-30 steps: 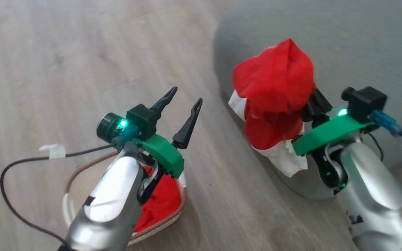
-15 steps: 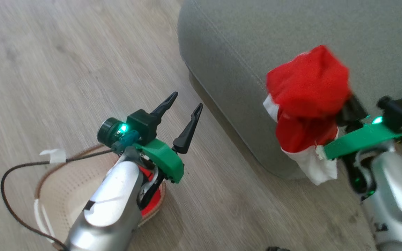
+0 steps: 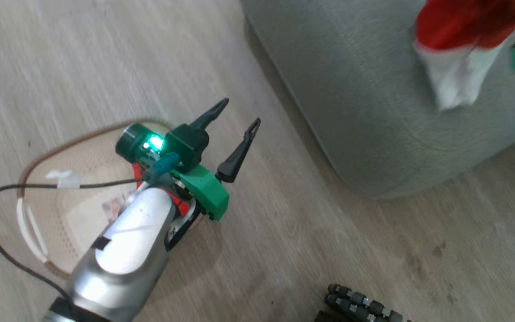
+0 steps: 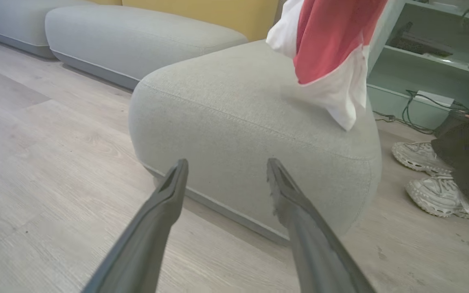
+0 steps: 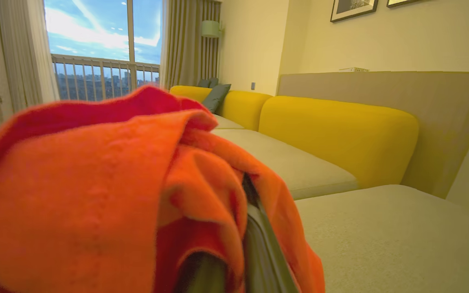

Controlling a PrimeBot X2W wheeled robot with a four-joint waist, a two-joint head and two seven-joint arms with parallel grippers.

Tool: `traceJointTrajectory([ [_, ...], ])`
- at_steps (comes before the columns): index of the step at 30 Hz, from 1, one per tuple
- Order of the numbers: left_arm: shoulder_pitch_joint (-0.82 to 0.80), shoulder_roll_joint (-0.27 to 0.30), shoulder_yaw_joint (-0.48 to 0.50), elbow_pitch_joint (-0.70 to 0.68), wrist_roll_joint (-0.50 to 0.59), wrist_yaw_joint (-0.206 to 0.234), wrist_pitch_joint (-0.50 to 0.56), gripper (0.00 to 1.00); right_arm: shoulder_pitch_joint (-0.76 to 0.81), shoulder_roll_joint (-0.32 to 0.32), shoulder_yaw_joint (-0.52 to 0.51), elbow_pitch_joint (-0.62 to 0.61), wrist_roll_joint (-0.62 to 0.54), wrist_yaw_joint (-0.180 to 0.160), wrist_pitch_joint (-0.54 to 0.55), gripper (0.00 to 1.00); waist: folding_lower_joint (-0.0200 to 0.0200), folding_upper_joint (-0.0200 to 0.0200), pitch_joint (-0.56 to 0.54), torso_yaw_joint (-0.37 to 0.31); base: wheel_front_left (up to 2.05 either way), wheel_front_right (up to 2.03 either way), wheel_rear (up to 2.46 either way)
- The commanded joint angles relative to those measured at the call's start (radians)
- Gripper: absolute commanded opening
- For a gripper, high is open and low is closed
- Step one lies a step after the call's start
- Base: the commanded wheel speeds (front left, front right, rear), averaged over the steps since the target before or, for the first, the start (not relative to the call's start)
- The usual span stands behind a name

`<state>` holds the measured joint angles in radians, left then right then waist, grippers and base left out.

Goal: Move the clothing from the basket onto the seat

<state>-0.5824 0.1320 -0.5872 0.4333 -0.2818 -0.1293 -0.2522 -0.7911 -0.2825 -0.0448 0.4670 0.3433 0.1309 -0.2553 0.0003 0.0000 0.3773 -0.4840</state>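
A: Where's the clothing (image 3: 458, 22)?
B: Clamped in the closed right gripper (image 5: 250, 219), hanging over the seat (image 3: 356, 98); more red lies in the basket (image 3: 74, 156) on the floor (image 3: 306, 232).
A: Left gripper (image 3: 239, 112)?
B: Spread wide, empty, beside the basket.
A: The room?
B: Pale wood planks, yellow sofa backs (image 5: 340, 134), a window (image 5: 104, 49), shelves (image 4: 430, 61), someone's shoes (image 4: 434, 195).

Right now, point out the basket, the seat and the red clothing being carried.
basket (image 3: 78, 156): head view, perforated inner wall.
seat (image 4: 238, 101): left wrist view, cushion top.
red clothing (image 5: 75, 195): right wrist view, bunched fabric.
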Motion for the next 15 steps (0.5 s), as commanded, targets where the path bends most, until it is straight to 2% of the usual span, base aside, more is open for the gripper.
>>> traceJointTrajectory([
  [1,-0.038,0.02,0.019,-0.038,-0.007,-0.001,-0.01,1.0,-0.053,-0.032,-0.018,-0.013,-0.009,0.0,-0.006,0.0,-0.0003,0.0,0.061,0.053,0.0,0.0,0.0],
  [7,-0.083,0.047,-0.008,-0.053,-0.011,-0.001,-0.01,1.0,-0.237,-0.108,-0.168,0.122,-0.042,0.0,-0.006,0.0,-0.0003,0.0,0.156,0.124,0.0,0.0,0.0],
  [9,-0.094,0.054,-0.013,-0.06,-0.011,-0.001,-0.01,1.0,-0.297,-0.142,-0.218,0.164,-0.065,0.0,-0.006,0.0,-0.0003,0.0,0.186,0.147,0.0,0.0,0.0],
  [10,-0.104,0.058,-0.021,-0.066,-0.011,-0.001,-0.01,1.0,-0.353,-0.182,-0.261,0.212,-0.094,0.0,-0.003,0.0,-0.0003,0.0,0.219,0.172,0.0,0.0,0.0],
  [15,-0.128,0.072,-0.042,-0.079,-0.012,-0.001,-0.01,1.0,-0.495,-0.258,-0.406,0.303,-0.163,0.0,0.021,0.0,-0.0003,0.0,0.289,0.221,0.0,0.0,0.0],
])
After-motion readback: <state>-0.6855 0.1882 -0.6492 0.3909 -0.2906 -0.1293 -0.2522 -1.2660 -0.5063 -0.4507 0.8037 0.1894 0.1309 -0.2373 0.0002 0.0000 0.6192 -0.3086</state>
